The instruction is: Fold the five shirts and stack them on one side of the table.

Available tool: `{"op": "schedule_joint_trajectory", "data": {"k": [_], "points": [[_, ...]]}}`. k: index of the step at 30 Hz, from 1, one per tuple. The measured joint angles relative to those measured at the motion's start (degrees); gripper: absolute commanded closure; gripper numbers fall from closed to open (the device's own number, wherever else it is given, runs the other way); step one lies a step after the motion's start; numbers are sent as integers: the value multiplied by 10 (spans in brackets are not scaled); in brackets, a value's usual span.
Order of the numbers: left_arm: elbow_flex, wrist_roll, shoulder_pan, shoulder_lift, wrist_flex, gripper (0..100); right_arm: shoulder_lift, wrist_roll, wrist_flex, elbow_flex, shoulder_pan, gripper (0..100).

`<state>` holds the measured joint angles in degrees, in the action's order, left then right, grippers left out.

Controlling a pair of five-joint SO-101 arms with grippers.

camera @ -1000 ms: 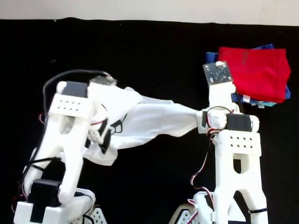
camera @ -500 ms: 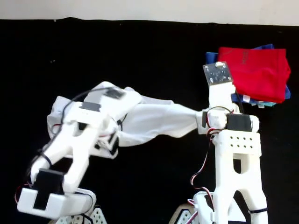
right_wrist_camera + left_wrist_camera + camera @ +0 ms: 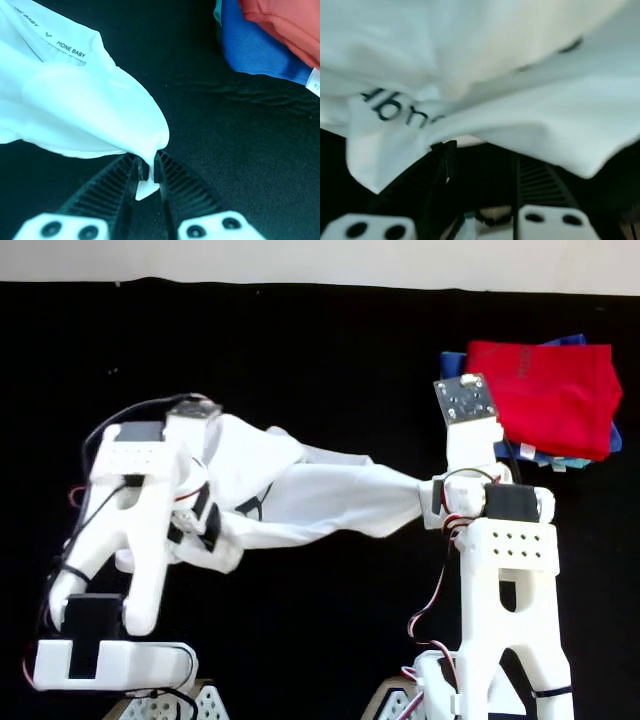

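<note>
Left jaws first: my left gripper is partly open, and the white shirt lies over its tip. From the high camera, this arm stands at about 8 o'clock, and the shirt lies by it. From there the cloth runs like a band across the middle toward 3 o'clock. There my right gripper has its jaws pressed together on a small corner of the shirt. At 2 o'clock lies the stack: a red shirt on top and a blue shirt under it.

What has just changed is only on the left side. One second ago my left arm stood high with the shirt lying under it. Half a second ago it dipped forward and down, and the cloth bunched at 9 o'clock. Now it is low and moved a little forward toward 10 o'clock. The right arm has not moved, and the stack is the same.

I judge this as a reach to grip the shirt. It means the fold itself is not yet begun: the shirt is a twisted band, not flat. I think it must be spread on the table before any fold.
</note>
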<state>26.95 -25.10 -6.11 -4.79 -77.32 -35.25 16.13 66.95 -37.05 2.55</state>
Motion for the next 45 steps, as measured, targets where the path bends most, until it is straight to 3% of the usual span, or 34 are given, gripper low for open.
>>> {"op": "schedule_joint_trajectory", "data": {"k": [7,10,17,24,32,35,39,45], "points": [[-23,0,94,0,-129,819,0,0,0,0,0,992],[-23,0,119,0,-142,819,0,0,0,0,0,992],[-2,54,123,2,-17,815,0,0,0,0,0,992],[97,59,128,2,125,815,0,0,0,0,0,992],[130,60,120,39,213,818,0,0,0,0,0,992],[96,61,115,76,201,830,0,0,0,0,0,992],[40,61,115,114,142,1000,0,0,0,0,0,992],[-23,61,114,121,67,992,0,0,0,0,0,992]]}}
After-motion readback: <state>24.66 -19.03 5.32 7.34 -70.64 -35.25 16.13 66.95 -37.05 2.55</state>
